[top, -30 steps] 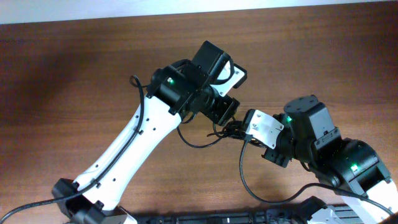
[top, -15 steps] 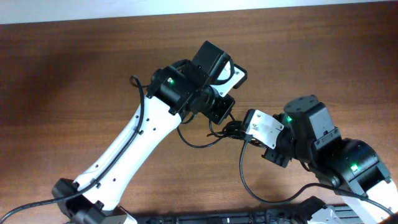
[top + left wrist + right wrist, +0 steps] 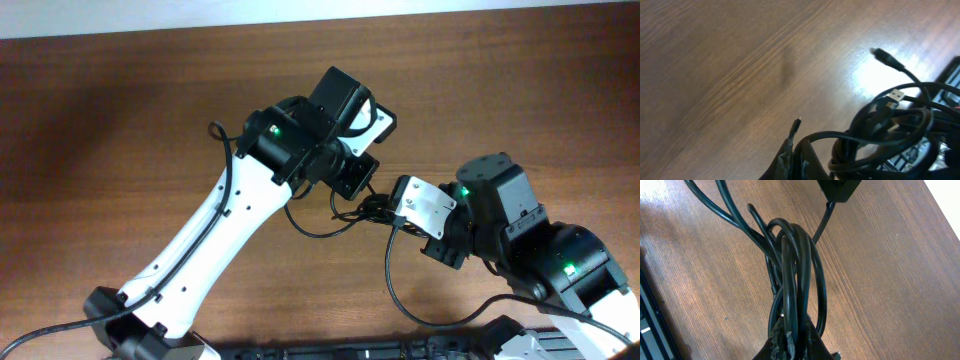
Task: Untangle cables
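Observation:
The cables [image 3: 320, 234] form a small black tangle held in the air above the wooden table between my two grippers, with one loop trailing to the left. In the left wrist view the tangle [image 3: 885, 125] sits right of my left gripper [image 3: 801, 137], with a flat metal plug [image 3: 895, 95] and a small plug [image 3: 882, 54] sticking out. One strand arcs out from the seam of the left gripper's shut jaws. My left gripper [image 3: 352, 192] and right gripper [image 3: 383, 207] nearly meet over the tangle. My right gripper [image 3: 790, 327] is shut on a bundle of looped strands [image 3: 790, 255].
A dark keyboard-like strip [image 3: 400, 350] lies along the table's front edge, also visible in the right wrist view [image 3: 647, 315]. The arms' own thicker wires [image 3: 395, 290] run along the left arm [image 3: 225, 170] and loop under the right arm. The far table edge meets a white wall.
The left gripper's jaws have closed beside the tangle. Both arms stay in nearly the same place, and the right gripper keeps its hold.

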Available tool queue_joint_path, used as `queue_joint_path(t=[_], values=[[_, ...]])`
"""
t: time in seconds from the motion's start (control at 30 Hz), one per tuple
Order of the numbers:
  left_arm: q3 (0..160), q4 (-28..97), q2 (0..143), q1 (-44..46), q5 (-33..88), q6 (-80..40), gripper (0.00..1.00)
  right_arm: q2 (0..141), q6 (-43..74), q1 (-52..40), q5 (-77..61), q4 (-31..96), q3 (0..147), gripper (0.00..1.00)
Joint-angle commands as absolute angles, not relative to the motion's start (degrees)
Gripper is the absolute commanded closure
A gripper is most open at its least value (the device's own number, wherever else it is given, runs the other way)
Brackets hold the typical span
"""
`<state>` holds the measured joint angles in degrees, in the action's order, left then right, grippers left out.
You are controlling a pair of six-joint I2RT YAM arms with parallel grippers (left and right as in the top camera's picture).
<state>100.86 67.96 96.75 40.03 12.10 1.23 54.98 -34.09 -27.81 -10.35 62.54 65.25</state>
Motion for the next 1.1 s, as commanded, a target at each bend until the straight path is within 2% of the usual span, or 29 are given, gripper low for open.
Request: queue_joint_path(t=[0.0,0.2,0.4,0.67,1.07], values=[[104.18,68.20,96.82,39.94,4.78,-1.91,1.00,54.70,-33.61,-28.27,-10.24,62.02,66.35,0.96],[111.94,68.14,96.62,39.86,-5.32,-10.70,1.00,54.70,-33.61,-28.27,-10.24,62.19,66.35,0.96],[115.33,68.18,94.45,38.57,-19.44,-30.20,1.00,54.70,-33.61,-28.27,-10.24,62.22,66.35,0.96],[115.33,68.20,89.86,35.05,-20.80,-47.81,1.00,54.70,-32.53,-28.27,-10.22,62.22,66.35,0.96],[115.33,68.60,85.41,34.70,-23.92,-71.55,1.00,54.70,-32.51,-28.27,-10.20,62.41,66.35,0.96]])
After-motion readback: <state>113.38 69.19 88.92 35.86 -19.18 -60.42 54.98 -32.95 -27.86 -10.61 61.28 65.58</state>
